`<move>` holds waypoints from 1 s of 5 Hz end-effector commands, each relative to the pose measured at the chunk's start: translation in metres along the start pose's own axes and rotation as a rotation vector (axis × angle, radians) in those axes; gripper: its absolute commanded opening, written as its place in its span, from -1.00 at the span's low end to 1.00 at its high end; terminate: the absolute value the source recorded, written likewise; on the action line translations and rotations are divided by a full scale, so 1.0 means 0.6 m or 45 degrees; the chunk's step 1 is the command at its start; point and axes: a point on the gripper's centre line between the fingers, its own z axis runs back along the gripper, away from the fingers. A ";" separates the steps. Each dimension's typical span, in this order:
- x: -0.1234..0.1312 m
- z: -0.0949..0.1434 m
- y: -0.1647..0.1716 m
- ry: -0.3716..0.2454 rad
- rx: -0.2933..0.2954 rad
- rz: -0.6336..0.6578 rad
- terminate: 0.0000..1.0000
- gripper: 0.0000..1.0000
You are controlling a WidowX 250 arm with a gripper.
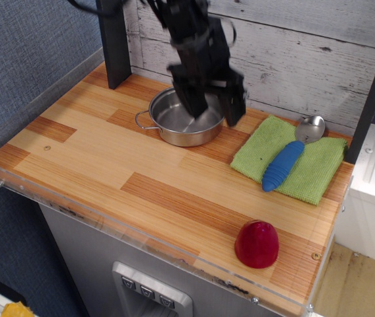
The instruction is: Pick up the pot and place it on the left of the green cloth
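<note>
Blurred by motion, the gripper [212,109] hangs over the right side of the pot, its two dark fingers spread apart, one inside the bowl and one outside by the right rim; the jaws stand parted and clamp nothing that can be made out.

Largest of the things in view is the bench [108,165], a striped wooden top with a clear plastic lip along its front and left edges. Behind it runs a whitewashed plank wall [306,53], and a dark post [113,46] stands at the back left corner.

The green cloth [313,172] lies flat at the back right of the bench. The pot [181,122] sits upright on the wood just to the left of that cloth, near its left corner, whether touching it or not is unclear behind the fingers. One wire loop handle shows on the pot's left side; the other is hidden by the gripper.

A spoon with a blue handle [282,165] lies slantwise on the cloth, its metal bowl [310,129] at the cloth's back edge. A red dome [257,244] stands near the front right, well apart from the rest.
</note>
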 end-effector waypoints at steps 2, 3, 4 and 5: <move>-0.095 0.214 -0.081 -0.217 0.241 0.122 -1.00 1.00; -0.142 0.212 -0.091 -0.154 0.237 0.173 -1.00 1.00; -0.167 0.205 -0.084 -0.097 0.247 0.166 -1.00 1.00; -0.164 0.190 -0.069 -0.015 0.225 0.150 -1.00 1.00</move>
